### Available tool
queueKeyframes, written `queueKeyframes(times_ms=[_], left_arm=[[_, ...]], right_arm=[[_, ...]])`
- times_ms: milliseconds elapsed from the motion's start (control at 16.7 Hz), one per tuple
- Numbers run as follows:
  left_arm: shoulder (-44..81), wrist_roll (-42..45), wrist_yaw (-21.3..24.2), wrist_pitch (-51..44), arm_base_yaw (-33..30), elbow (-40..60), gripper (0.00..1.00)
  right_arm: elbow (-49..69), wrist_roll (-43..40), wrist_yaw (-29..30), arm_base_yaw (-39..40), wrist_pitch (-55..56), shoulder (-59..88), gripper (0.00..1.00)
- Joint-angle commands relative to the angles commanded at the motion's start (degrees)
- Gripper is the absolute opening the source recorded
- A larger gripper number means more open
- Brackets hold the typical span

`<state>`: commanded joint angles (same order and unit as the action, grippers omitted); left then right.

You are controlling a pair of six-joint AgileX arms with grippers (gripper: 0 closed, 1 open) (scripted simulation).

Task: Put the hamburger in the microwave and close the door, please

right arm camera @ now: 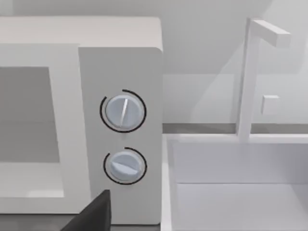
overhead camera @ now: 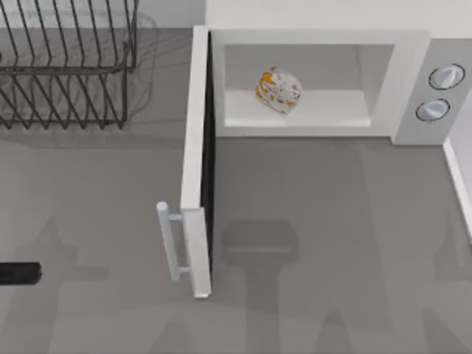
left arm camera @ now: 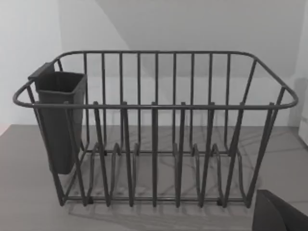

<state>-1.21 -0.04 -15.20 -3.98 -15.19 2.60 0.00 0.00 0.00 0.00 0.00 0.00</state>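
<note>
So the microwave [overhead camera: 317, 81] is the big thing here, white box at the back of the grey table [overhead camera: 332, 243], cavity wide open, with its grey side panel [right arm camera: 120, 130] on the right carrying two round silver-rimmed knobs [right arm camera: 122, 111], one above the other. The door [overhead camera: 198, 162] is swung all the way out from the microwave's left edge, sticking toward the front of the table, dark inner face turned to the cavity side and its pale bar handle [overhead camera: 168, 241] on the outer face near the free end. Left of the microwave, past the door, sits a black wire rack [left arm camera: 154, 130] with a dark cup holder [left arm camera: 60, 118] hooked on one end. Right of the microwave there's a white sink-like basin [right arm camera: 236, 192] with a thin white faucet [right arm camera: 252, 72] standing over it. The hamburger [overhead camera: 278, 91] is already inside the microwave, resting on the cavity floor a bit left of centre, whitish with orange-yellow blotches. The left arm [overhead camera: 20, 273] just pokes in as a dark stub, well left of the door handle. Can't tell whether either gripper's fingers are apart or together.
</note>
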Motion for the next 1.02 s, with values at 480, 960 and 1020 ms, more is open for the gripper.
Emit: queueKeyframes(times_ms=[480, 960, 1020], left_arm=[[0.69, 0.07, 1.20, 1.68, 1.32, -1.31, 0.00], [17.94, 0.24, -8.19, 23.54, -8.19, -5.36, 0.00], [19.80, 0.27, -8.93, 25.80, -8.94, -5.80, 0.00]], right_arm=[[0.00, 0.00, 0.00, 0.00, 0.00, 0.00, 1.00], [0.00, 0.00, 0.00, 0.00, 0.00, 0.00, 1.00], [0.00, 0.00, 0.00, 0.00, 0.00, 0.00, 1.00]])
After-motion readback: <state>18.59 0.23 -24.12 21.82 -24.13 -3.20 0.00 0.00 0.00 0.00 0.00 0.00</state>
